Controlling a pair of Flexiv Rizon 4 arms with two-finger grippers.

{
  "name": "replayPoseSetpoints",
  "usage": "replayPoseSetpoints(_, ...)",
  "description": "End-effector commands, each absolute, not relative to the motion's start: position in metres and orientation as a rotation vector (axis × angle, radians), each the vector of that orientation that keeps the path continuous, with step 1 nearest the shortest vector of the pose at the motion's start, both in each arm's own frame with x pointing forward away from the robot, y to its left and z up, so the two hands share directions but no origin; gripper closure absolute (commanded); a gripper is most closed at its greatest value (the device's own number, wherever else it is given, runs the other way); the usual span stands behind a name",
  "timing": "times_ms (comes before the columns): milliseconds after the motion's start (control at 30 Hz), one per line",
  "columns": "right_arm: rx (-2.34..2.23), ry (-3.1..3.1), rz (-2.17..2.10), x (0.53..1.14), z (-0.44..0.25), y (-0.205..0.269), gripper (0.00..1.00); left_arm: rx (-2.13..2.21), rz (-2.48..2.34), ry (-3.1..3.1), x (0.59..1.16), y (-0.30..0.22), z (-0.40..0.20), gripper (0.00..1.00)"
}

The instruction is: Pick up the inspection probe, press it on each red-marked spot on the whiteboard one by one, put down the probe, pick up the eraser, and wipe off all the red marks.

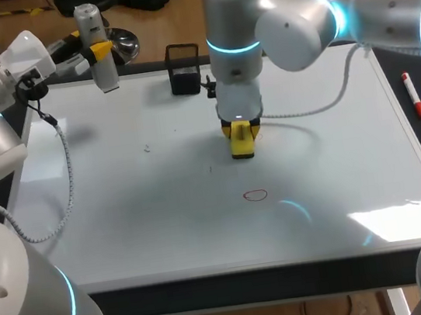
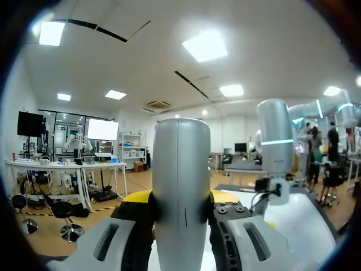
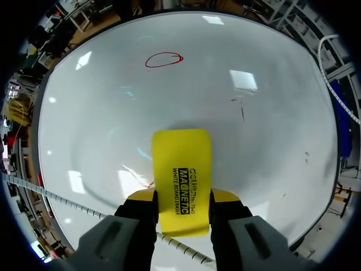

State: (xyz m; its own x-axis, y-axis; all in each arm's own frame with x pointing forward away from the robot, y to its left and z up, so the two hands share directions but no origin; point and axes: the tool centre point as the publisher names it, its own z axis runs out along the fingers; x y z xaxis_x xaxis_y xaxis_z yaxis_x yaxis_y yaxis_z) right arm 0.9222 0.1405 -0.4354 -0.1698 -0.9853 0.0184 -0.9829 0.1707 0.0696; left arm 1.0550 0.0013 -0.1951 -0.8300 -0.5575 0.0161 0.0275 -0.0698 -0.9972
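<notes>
Head view
Left gripper (image 1: 102, 54): clamped on the grey probe (image 1: 94, 44), raised over the far left corner of the whiteboard (image 1: 165, 226), probe roughly upright.
Right gripper (image 1: 240, 134): in from the right, over the board's middle, closed around the yellow eraser (image 1: 242, 148), pointing down.
Red ring (image 1: 255, 194): drawn on the board, near the eraser.
Black holder (image 1: 184, 69): at the far edge.
Red marker (image 1: 414, 96): beside the board's right edge.

Left wrist view
Grip: probe held from two sides between the yellow tips.

Right wrist view
Grip: eraser pinched between both fingers, sticking out ahead.
Mark: red ring ahead of the eraser, apart from it.
</notes>
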Motion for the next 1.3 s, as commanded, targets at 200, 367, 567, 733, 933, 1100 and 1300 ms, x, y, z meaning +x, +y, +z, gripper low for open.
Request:
replayPoseSetpoints(200, 1.923, -2.364, -0.052, 0.92, -0.471, 0.108, 1.0, -0.566, -1.955, 1.804, 1.055, 0.001, -0.195, 1.0)
replayPoseSetpoints(367, 1.895, -2.371, -0.048, 0.922, -0.473, 0.095, 1.0, -0.566, -1.955, 1.804, 1.055, 0.001, -0.195, 1.0)
replayPoseSetpoints(567, 1.869, -2.374, -0.036, 0.923, -0.473, 0.081, 1.0, -0.566, -1.955, 1.804, 1.055, 0.001, -0.195, 1.0)
replayPoseSetpoints(733, 1.852, -2.382, -0.022, 0.925, -0.472, 0.074, 1.0, -0.566, -1.955, 1.804, 1.055, 0.001, -0.195, 1.0)
replayPoseSetpoints(933, 1.846, -2.389, -0.013, 0.926, -0.471, 0.071, 1.0, -0.566, -1.955, 1.804, 1.055, 0.001, -0.195, 1.0)
replayPoseSetpoints(1100, 1.847, -2.398, -0.009, 0.93, -0.461, 0.071, 1.0, -0.566, -1.955, 1.804, 1.055, 0.001, -0.195, 1.0)
replayPoseSetpoints(1300, 1.866, -2.388, -0.032, 0.934, -0.42, 0.08, 1.0, -0.566, -1.955, 1.804, 1.055, 0.001, -0.195, 1.0)
